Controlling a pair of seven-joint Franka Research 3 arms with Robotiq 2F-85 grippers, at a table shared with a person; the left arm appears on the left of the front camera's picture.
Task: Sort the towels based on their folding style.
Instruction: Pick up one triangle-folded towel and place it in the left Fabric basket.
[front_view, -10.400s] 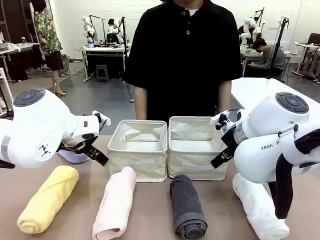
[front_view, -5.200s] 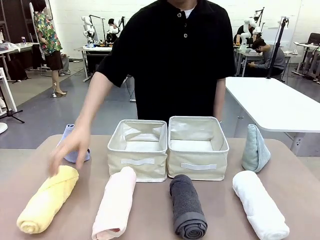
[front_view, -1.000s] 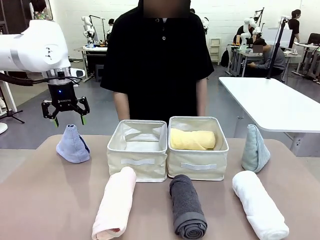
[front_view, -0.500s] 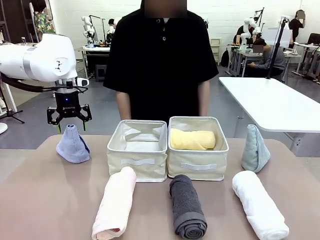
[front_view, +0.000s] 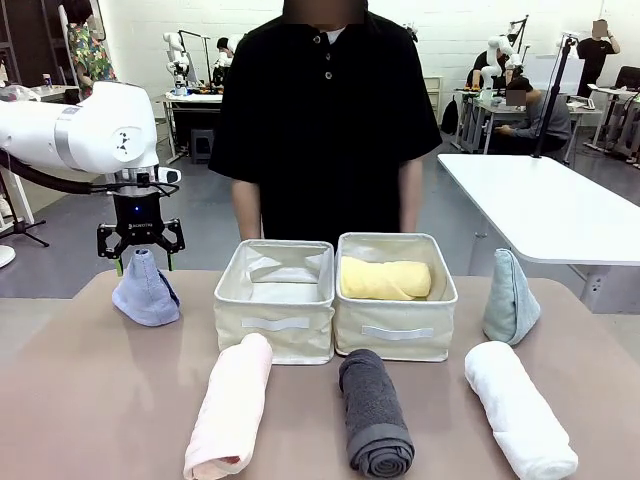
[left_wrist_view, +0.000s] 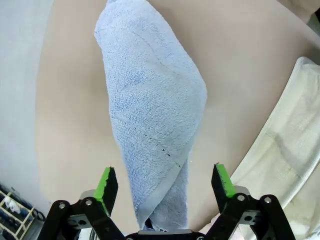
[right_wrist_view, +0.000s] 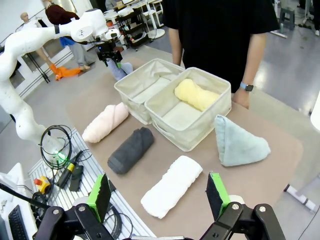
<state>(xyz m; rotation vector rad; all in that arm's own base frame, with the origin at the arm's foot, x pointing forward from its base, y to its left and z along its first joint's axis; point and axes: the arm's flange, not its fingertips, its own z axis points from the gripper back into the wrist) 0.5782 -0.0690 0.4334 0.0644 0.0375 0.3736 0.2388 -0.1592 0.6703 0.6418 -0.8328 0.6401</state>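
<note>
The left hand (front_view: 140, 262) hangs point-down over the lavender-blue cone towel (front_view: 146, 292), which stands upright near the far left corner of the surface (front_view: 100, 400). Its 2 fingers straddle the tip of the cone. In the left wrist view the green pads (left_wrist_view: 106, 182) stand apart, 1 on each side of the towel's narrow end, with a gap showing between each pad and the terry, so the hand is spread and grips nothing.

The right hand (right_wrist_view: 159, 192) is high above the near right side of the surface, its fingers wide apart with nothing between them.

2 cream bins sit side by side at the middle of the surface, touching or nearly so. The left bin (front_view: 275, 325) holds no towel. The right bin (front_view: 395, 335) holds the yellow roll (front_view: 385, 279), lying crosswise.

In front of the bins 3 rolls lie on the surface, well apart from one another: the pink roll (front_view: 230, 405) before the left bin, the dark grey roll (front_view: 374, 412) before the right bin, and the white roll (front_view: 518, 408) toward the right edge. The pale teal cone towel (front_view: 510, 298) stands upright just to the right of the right bin, behind the white roll.

A person (front_view: 325, 120) in a black shirt stands at the far side, behind the bins, arms down
</note>
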